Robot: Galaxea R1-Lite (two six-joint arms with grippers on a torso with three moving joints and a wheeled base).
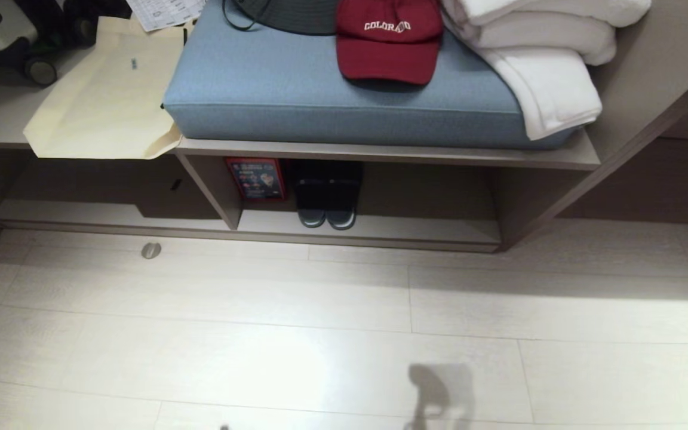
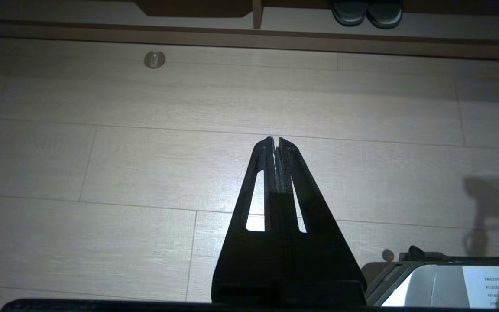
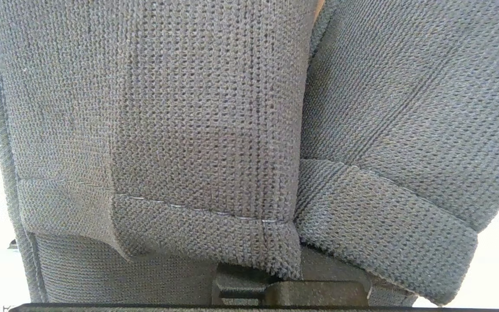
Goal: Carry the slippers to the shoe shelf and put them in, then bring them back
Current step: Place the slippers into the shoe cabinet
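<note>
Right gripper [image 3: 290, 288] pinches the slippers [image 3: 215, 130], which hang against its camera, both bands side by side. Left gripper [image 2: 276, 141] hangs over the floor [image 2: 102, 164], fingers pressed together. Shelf [image 1: 380, 230] ahead holds a darker pair [image 1: 327, 194].

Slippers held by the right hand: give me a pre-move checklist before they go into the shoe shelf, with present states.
1. Grip: grey slippers fill the right wrist view, held close against the right hand; shut on them: ok.
2. Both slippers held: two uppers side by side: ok.
3. Shoe shelf ahead in the head view: ok.
4. Free space: a black pair sits left in the cubby, bare floor to its right: ok.
5. Left hand shut, empty, over the floor: ok.
6. Clearance under the bench top: cannot tell.
</note>
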